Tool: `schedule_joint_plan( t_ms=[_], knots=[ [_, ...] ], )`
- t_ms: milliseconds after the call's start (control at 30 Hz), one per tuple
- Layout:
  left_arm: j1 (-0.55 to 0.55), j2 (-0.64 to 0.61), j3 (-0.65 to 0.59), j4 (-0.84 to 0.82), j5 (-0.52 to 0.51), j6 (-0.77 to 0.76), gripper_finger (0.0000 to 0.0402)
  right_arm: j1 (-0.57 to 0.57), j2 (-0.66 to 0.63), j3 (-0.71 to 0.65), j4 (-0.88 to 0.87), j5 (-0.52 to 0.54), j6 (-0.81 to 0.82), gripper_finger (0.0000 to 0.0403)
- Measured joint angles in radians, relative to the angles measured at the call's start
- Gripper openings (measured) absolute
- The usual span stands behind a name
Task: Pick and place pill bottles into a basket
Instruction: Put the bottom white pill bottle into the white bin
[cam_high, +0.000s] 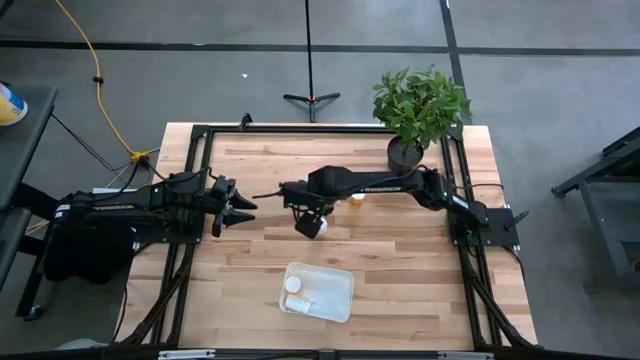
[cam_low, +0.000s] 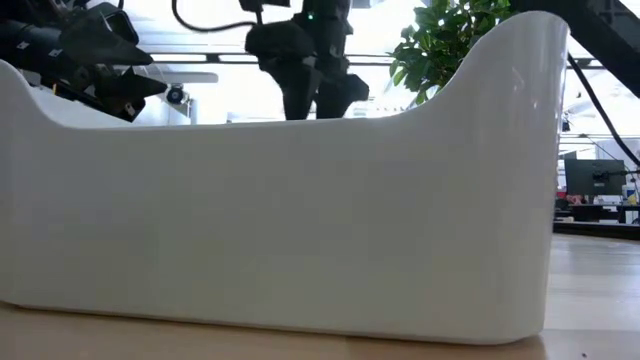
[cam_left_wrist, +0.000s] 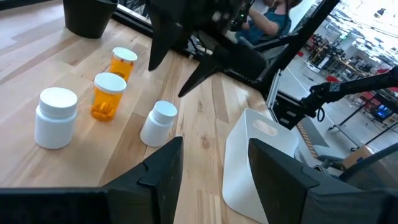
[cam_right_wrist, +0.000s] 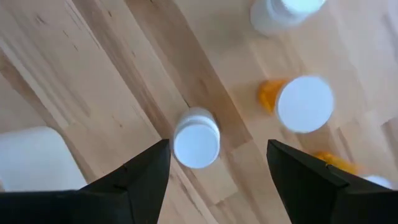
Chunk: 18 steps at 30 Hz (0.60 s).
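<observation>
1. The right end effector (cam_right_wrist: 217, 171) hangs with its dark fingers spread wide above a small all-white pill bottle (cam_right_wrist: 196, 141) standing on the pale wooden worktop (cam_right_wrist: 112, 87), gripping nothing.
2. The left end effector (cam_left_wrist: 211, 168) hovers near the worktop's left side, fingers likewise parted and empty.
3. Two orange-bodied, white-capped pill bottles (cam_left_wrist: 109, 94) stand near another white bottle (cam_left_wrist: 56, 116).
4. The shallow white rounded basket (cam_high: 342, 290) sits near the front edge with bottles inside.

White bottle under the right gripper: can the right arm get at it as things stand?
Probably yes. The right gripper hangs open directly above the white bottle, which stands upright apart from its neighbours, so nothing visibly blocks a straight descent.
</observation>
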Motion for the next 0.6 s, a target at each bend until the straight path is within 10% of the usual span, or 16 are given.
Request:
schedule_joint_plan(
  t_ms=[600],
  knots=[
    [0.0,0.0,0.0,-0.001,0.001,0.0,0.0216,-0.004,0.001,-0.188,0.137,-0.1,0.026,0.0257]
  ],
)
